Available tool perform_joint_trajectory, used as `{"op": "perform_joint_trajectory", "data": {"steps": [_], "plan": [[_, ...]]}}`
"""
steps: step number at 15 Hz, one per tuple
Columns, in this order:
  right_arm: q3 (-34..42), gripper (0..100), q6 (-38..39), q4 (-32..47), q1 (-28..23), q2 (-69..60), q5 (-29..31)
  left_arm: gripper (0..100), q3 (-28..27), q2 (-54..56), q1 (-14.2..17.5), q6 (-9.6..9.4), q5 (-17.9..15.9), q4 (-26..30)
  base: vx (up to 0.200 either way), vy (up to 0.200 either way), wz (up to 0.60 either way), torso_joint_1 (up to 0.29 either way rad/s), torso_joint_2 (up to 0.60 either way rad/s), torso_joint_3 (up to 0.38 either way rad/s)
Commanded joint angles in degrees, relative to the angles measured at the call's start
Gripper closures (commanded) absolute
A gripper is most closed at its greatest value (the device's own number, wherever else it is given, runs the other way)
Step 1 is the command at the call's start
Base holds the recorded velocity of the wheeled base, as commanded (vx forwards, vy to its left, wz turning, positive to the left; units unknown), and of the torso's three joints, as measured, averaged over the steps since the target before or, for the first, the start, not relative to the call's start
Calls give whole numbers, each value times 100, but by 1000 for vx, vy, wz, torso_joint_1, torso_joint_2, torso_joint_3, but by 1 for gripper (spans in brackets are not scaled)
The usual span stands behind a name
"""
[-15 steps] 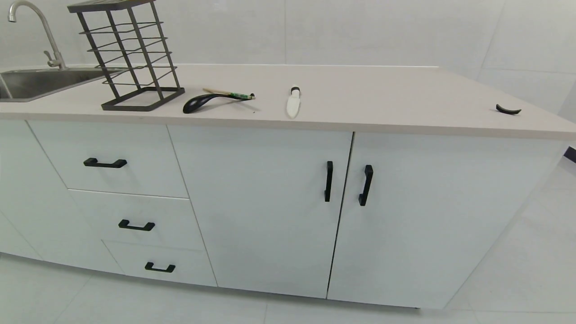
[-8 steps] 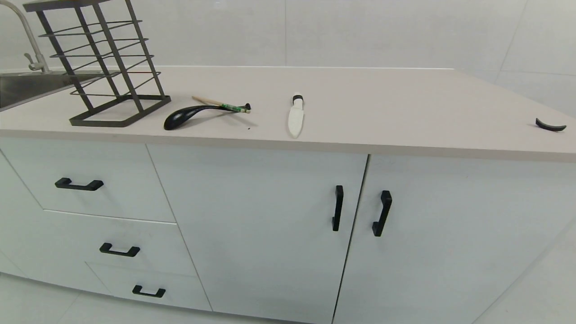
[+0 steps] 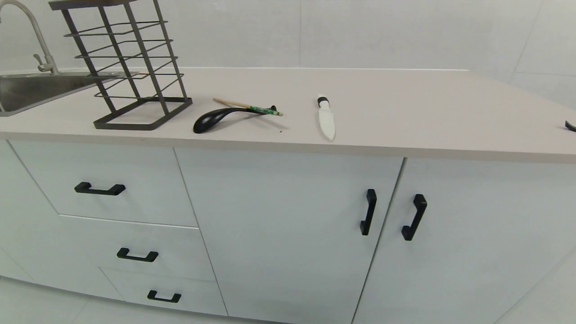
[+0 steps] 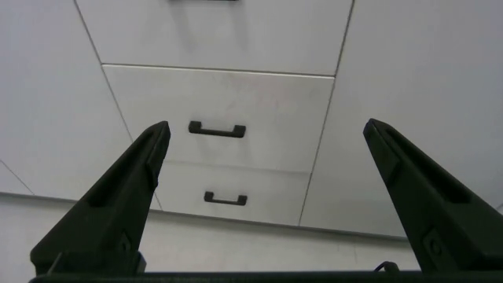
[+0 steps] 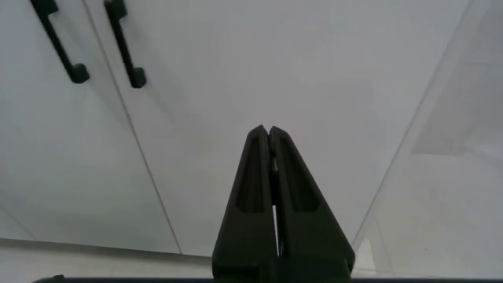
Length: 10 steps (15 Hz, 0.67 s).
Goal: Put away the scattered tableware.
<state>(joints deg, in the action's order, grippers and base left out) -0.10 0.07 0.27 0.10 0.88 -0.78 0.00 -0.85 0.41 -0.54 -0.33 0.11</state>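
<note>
Left jaws are spread before the drawers [image 4: 220, 98] and right jaws are pressed together before the doors [image 5: 259, 71], both held higher than the bench top. The spoon [image 3: 211, 120], chopsticks [image 3: 247, 107] and knife [image 3: 326, 121] lie on the bench [image 3: 405, 117], well below both.

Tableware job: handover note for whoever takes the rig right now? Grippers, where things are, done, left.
Left gripper open, empty, facing the drawers. Right gripper shut, empty, facing the cabinet doors.
Black spoon, chopsticks across its handle, and white knife lie on the countertop, right of the wire rack. Small black curved piece at the counter's far right; cannot tell what it is.
Done: nothing put away; drawers and doors shut.
Left: all three pieces.
</note>
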Motion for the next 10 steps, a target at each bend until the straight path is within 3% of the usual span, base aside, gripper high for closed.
{"op": "perform_joint_trajectory", "data": {"steps": [1, 2, 8, 10], "plan": [[1, 100, 1, 0, -1, 9, -1, 0, 0, -11, 2, 1, -2, -2, 0, 200, 0, 7, 2, 2], [1, 100, 1, 0, -1, 9, -1, 0, 0, -11, 2, 1, -2, -2, 200, 200, 0, 2, 7, 7], [1, 100, -7, 0, -1, 9, -1, 0, 0, -11, 2, 1, 7, -2, 0, 200, 0, 2, 1, 0], [1, 100, -16, 0, -1, 9, 8, 0, 0, -11, 2, 1, 7, -11, 0, 0, 600, 7, 2, -2]]}}
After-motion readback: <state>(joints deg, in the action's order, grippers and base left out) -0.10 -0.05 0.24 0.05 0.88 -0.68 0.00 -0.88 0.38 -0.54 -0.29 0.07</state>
